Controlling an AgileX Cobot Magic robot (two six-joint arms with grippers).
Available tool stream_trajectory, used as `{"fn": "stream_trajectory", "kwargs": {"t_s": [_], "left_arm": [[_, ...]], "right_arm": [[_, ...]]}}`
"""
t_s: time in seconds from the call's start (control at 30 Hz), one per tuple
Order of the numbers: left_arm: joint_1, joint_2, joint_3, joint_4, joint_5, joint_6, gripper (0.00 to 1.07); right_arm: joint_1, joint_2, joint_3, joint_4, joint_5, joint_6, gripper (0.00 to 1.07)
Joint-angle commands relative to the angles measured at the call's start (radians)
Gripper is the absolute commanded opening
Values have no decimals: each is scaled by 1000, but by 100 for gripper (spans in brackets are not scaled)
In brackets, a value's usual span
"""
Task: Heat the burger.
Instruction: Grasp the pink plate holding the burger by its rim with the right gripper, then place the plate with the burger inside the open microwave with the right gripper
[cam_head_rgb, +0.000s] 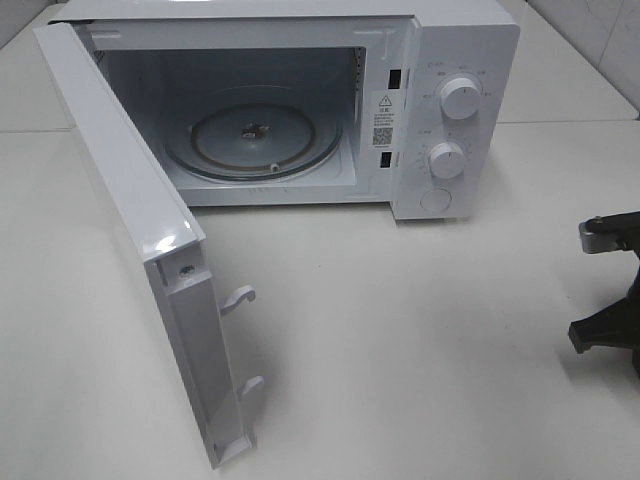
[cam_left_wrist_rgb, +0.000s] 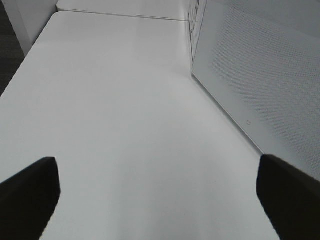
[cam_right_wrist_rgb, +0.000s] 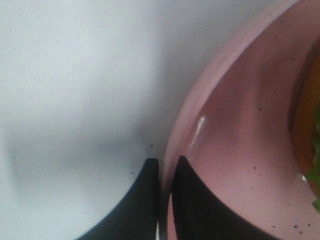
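- Overhead, a white microwave stands on the pale worktop with its door swung wide to the left of that view. The glass turntable lies bare inside.
- Two round knobs sit one above the other on the control panel at the right of the cavity.
- The left gripper hangs over bare worktop beside the outer face of the open door. Its dark fingers are spread far apart, with nothing between them.
- The right gripper is closed narrowly on the rim of the pink plate, one finger outside the rim and one inside it.
- The burger sits in that plate. Only a blurred orange-brown sliver with a bit of green lettuce shows, at the edge of the right wrist view.
- The right arm shows only in part, at the right edge of the overhead view, well apart from the microwave.
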Motion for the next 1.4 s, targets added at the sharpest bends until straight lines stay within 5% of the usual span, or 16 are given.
{"fn": "stream_trajectory", "kwargs": {"t_s": [0.03,0.47,0.97,1.4], "left_arm": [[-1,-13,1,-3,-17,-13,100],[-1,-13,1,-3,-17,-13,100],[-1,-13,1,-3,-17,-13,100],[-1,-13,1,-3,-17,-13,100]], "right_arm": [[-5,0,4,-6,6,3,0],[5,-4,3,-57,50,73,0],[217,-4,3,-251,200,254,0],[320,-26,3,-296,311,275,0]]}}
